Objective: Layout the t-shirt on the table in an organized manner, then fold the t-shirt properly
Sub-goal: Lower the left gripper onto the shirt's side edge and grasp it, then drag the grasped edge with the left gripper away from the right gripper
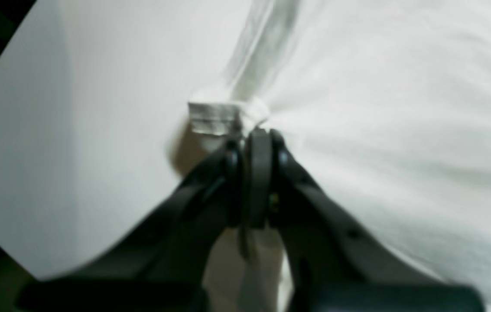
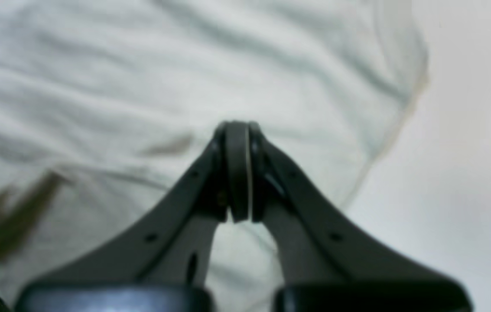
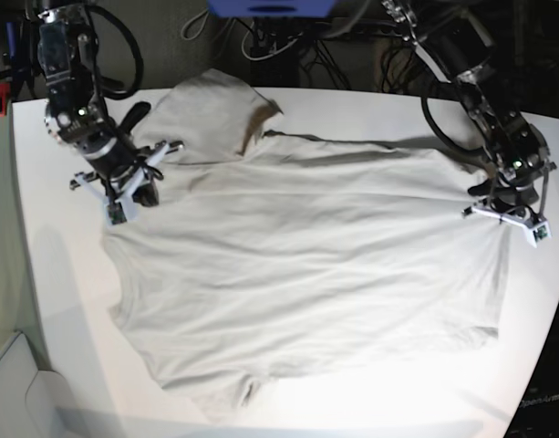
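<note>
The t-shirt [image 3: 306, 265] lies spread across most of the table [image 3: 370, 109], largely flat, with shallow wrinkles running across its body. One sleeve [image 3: 215, 114] at the far side is folded over on itself, showing a darker seam fold. The shirt's lower edges near the front of the table are rumpled, with a small tuck [image 3: 247, 392] at the front hem. In the base view the left gripper [image 3: 498, 196] sits at the shirt's edge on that view's right. The left wrist view shows the left gripper [image 1: 256, 132] with its jaws pressed together on a bunched corner of the t-shirt [image 1: 379, 130]; the cloth gathers into radiating creases at the tips and a taut ridge runs away from the pinch, with bare table [image 1: 98, 130] beside it. The right gripper [image 3: 124, 178] sits on the opposite edge of the shirt, on the base view's left. In the right wrist view the right gripper [image 2: 236, 128] has its jaws closed flat against each other over the wrinkled t-shirt [image 2: 141, 86]; whether cloth is caught between the tips cannot be told from the blurred picture. Bare table [image 2: 466, 173] shows beside the cloth edge. No containers are in view.
</note>
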